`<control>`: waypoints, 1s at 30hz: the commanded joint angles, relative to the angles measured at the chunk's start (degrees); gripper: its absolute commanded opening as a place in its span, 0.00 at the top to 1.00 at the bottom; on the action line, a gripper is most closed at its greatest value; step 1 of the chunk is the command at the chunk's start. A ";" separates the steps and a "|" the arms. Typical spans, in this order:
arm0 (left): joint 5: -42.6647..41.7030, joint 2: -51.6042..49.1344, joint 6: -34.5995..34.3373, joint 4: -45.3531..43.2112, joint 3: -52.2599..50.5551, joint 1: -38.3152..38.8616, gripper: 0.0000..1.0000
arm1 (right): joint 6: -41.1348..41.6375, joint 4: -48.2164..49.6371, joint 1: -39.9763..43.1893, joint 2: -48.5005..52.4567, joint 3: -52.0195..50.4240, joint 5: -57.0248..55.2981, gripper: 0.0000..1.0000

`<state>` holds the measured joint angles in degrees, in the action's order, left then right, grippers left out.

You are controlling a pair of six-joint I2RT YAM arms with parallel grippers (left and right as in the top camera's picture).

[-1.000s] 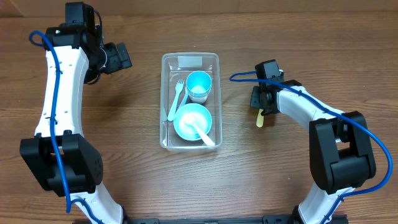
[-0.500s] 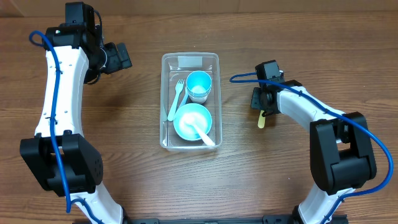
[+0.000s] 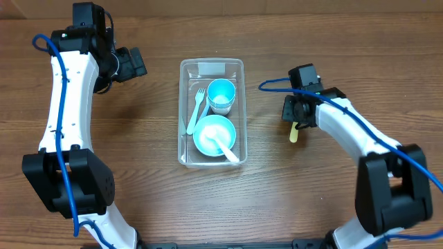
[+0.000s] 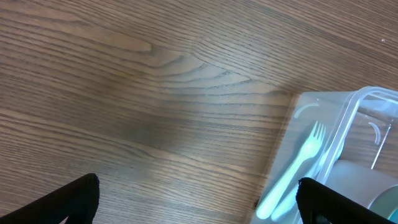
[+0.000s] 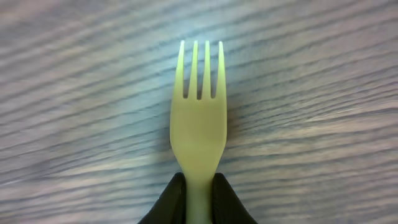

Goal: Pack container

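The clear rectangular container (image 3: 211, 69) sits at the table's middle. It holds a teal cup (image 3: 221, 92), a teal bowl (image 3: 214, 133) with a white spoon (image 3: 227, 150), and a light teal fork (image 3: 196, 109). The container's corner and that fork show in the left wrist view (image 4: 301, 165). My right gripper (image 3: 295, 122) is shut on the handle of a yellow fork (image 3: 294, 134), to the right of the container. In the right wrist view the fork (image 5: 199, 118) points its tines away from the fingers (image 5: 198, 196). My left gripper (image 3: 136, 62) is open and empty, left of the container.
The wooden table (image 3: 138, 173) surrounds the container on all sides. The blue cables run along both arms. Nothing else lies on the wood in view.
My right gripper has shifted slightly right and up with the yellow fork. The left arm has not moved.
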<state>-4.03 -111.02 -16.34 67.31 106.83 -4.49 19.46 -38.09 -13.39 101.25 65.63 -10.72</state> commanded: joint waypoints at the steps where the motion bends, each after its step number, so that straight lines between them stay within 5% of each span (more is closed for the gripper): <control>1: 0.00 -0.61 0.92 -0.17 1.29 0.00 0.00 | 0.04 -1.16 -1.86 -5.77 2.03 0.02 0.88; 18: 0.00 -0.61 0.92 -0.17 1.29 0.00 0.00 | 9.33 -6.56 -15.23 -17.05 2.03 4.92 0.88; 30: 0.00 -0.61 0.92 -0.17 1.29 0.00 0.00 | 15.15 0.42 -25.51 -17.03 2.08 7.67 0.88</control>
<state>-4.01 -111.02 -16.34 67.31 106.83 -4.49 32.05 -39.03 -37.85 85.38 65.73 -4.25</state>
